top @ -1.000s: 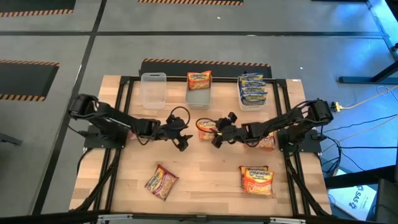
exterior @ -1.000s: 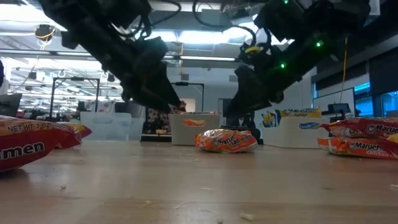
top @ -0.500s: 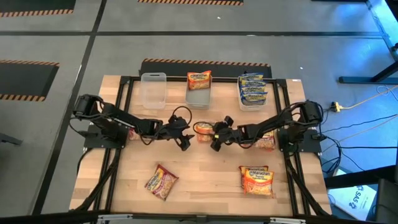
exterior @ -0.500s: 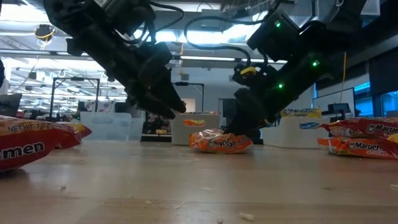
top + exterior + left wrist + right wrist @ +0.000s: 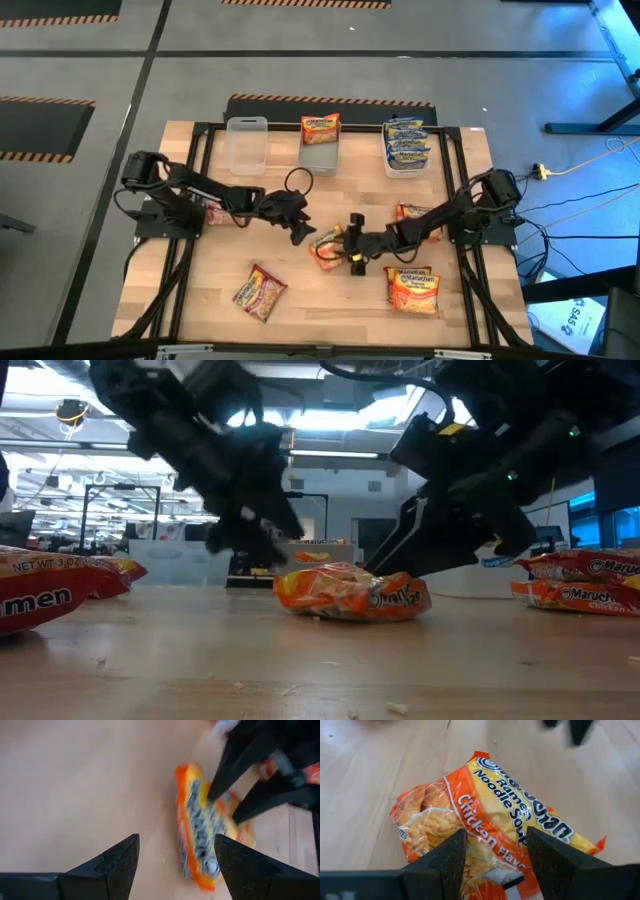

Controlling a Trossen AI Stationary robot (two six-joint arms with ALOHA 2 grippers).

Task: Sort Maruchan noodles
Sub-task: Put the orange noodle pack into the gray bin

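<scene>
High view first: your right tool (image 5: 352,252) sits low at mid-table on the orange crinkly plastic chicken-flavour ramen packet (image 5: 329,250), and the right wrist view shows its two dark fingers (image 5: 440,862) straddling the packet's near end, clamped on it or very nearly so; contact itself is hidden under the wrapper. Low view: packet (image 5: 352,593) lies flat on the wooden table (image 5: 330,285), not lifted, so you are likely at the grasp step rather than the carry. Your left tool (image 5: 300,232) hovers just beside the packet, jaws apart and empty, as its wrist view shows (image 5: 175,865); probably moving down toward the packet to take hold of it next. Along the far edge stand three clear plastic tubs: an empty one (image 5: 246,143), a middle one (image 5: 320,155) holding an orange packet, and a right-hand one (image 5: 407,158) stacked with blue-and-yellow packets. That layout suggests the middle tub is this packet's destination. Other packets wait loose on the table: a reddish one (image 5: 261,291) near the front left, orange ones (image 5: 413,288) front right. Watch the slippery wrapper when lifting.
</scene>
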